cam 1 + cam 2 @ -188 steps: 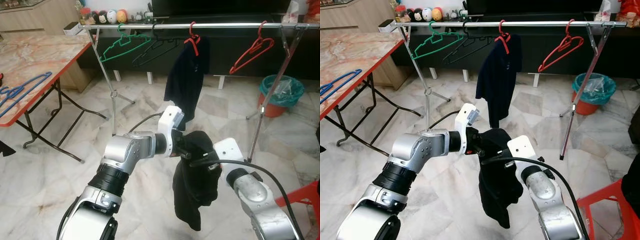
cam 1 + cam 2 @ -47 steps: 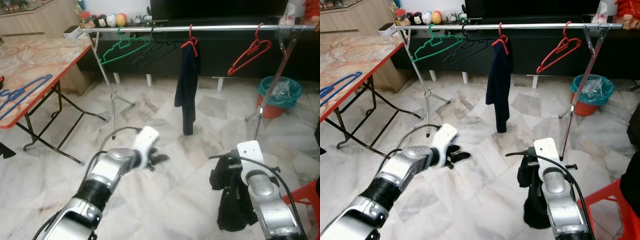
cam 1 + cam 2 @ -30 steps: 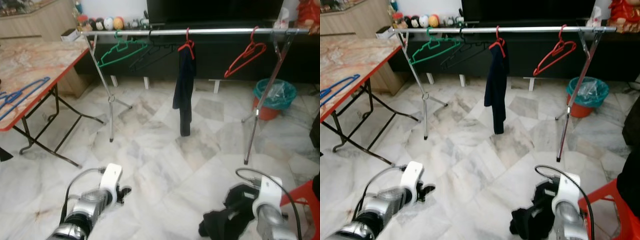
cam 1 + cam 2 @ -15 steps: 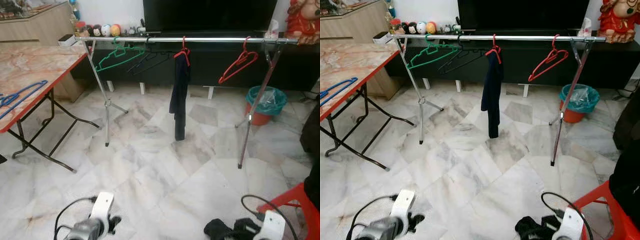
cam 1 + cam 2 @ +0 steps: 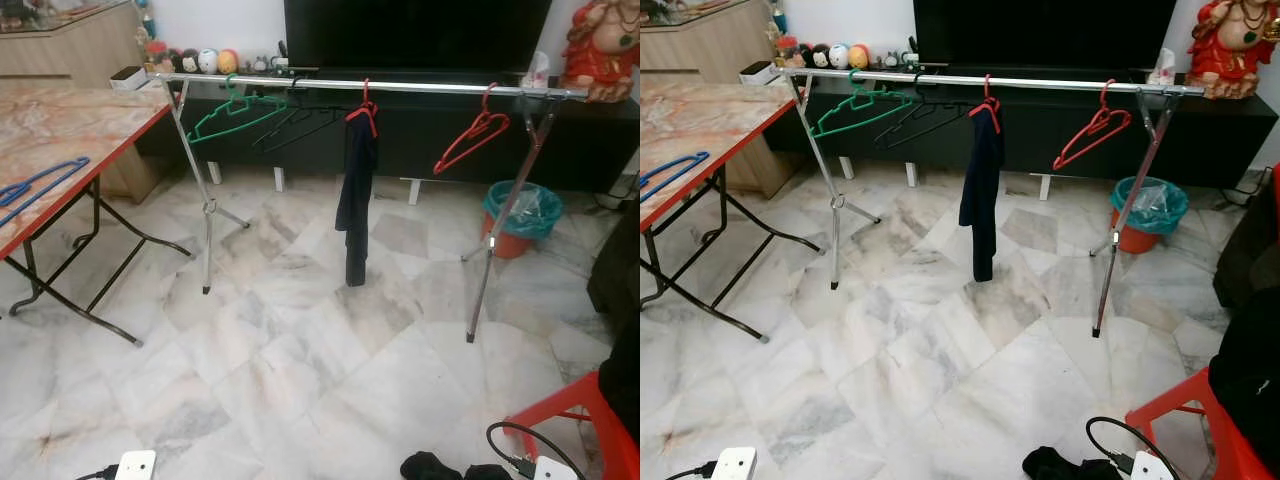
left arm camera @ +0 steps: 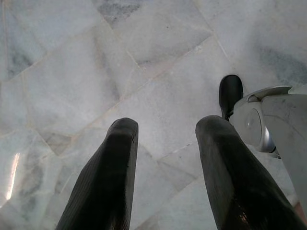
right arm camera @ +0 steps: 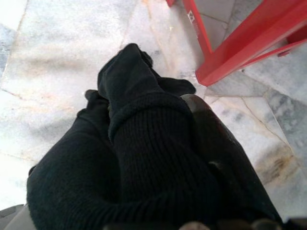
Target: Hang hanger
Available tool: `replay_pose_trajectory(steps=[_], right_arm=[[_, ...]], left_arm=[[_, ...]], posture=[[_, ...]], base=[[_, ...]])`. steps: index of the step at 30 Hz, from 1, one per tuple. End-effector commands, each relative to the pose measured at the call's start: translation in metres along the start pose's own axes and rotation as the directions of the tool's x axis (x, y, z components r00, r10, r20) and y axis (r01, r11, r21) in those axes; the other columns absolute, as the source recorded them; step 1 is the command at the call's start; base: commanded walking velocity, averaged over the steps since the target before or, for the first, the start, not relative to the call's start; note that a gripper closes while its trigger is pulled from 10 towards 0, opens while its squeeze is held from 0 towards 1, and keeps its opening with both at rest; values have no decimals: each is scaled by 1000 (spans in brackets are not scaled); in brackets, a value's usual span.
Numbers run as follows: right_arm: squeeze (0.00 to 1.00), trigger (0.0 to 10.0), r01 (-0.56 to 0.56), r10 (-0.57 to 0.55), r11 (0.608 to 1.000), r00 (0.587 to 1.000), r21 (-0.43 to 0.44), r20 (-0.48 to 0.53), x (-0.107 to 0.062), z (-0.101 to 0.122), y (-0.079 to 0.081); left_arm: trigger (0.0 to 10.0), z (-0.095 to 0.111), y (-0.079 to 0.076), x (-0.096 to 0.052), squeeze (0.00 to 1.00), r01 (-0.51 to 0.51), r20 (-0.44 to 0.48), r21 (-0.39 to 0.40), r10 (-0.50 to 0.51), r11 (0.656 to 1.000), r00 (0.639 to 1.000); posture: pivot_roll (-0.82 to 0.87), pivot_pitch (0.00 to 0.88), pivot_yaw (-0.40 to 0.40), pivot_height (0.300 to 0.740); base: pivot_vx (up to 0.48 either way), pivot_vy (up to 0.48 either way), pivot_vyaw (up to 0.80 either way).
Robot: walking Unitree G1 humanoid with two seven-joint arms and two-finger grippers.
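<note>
A shiny metal rail (image 5: 400,87) runs across the upper part of the frame above a white marble floor (image 5: 300,370). 4 thin hangers hang on it: 1 green (image 5: 232,110), 1 black (image 5: 297,118), and 2 red, the first (image 5: 362,108) carrying a limp dark garment (image 5: 355,195), the second (image 5: 470,143) bare. At left, a marble-patterned tabletop (image 5: 60,135) with a red edge holds 1 blue hanger (image 5: 30,188). At lower right, the right pincer (image 7: 158,211) is clenched on a soft, ribbed black knit cloth (image 7: 120,158) beside a red stool leg (image 7: 230,48). The left pincer (image 6: 165,139) hangs released, its 2 textured black fingers (image 6: 115,172) spread over the floor. Compared with half a second ago, both arms have dropped almost out of the head views.
</note>
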State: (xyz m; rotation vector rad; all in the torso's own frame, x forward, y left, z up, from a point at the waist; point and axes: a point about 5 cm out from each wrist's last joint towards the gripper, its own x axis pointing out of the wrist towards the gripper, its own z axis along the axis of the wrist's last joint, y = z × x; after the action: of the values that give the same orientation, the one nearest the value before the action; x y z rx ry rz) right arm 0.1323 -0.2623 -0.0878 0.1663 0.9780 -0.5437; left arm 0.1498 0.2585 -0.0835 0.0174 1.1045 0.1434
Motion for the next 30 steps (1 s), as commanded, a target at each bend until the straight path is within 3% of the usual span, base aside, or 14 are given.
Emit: replay_pose_trajectory(steps=[1, 8, 13, 28, 30], right_arm=[[0, 10000, -4, 4, 1000, 1000, 14, 8, 0, 0, 2], [0, 10000, -23, 22, 999, 1000, 38, 21, -1, -1, 3], [0, 10000, -18, 18, 1000, 1000, 22, 9, 0, -2, -7], [0, 10000, -32, 33, 999, 999, 26, -35, -4, -20, -12], [0, 10000, -46, 46, 999, 998, -11, -35, -4, -19, -10]], left_arm=[[10000, -7, -1, 0, 0, 0, -20, -3, -1, 1000, 1000], [10000, -1, -19, 3, 0, 55, 5, -7, -55, 998, 998], [10000, 6, -29, 4, 0, 91, 30, -22, -90, 996, 995], [10000, 2, -29, 4, 0, 93, 17, -14, -93, 996, 995], [10000, 3, -27, 4, 0, 88, 18, -18, -88, 996, 996]], posture=[[-60, 0, 18, 740], [-71, 0, 13, 740], [-71, 0, 1, 740], [-81, 0, 24, 740], [-80, 0, 30, 740]], base=[[0, 0, 0], [0, 0, 0], [0, 0, 0], [0, 0, 0], [266, 0, 0]])
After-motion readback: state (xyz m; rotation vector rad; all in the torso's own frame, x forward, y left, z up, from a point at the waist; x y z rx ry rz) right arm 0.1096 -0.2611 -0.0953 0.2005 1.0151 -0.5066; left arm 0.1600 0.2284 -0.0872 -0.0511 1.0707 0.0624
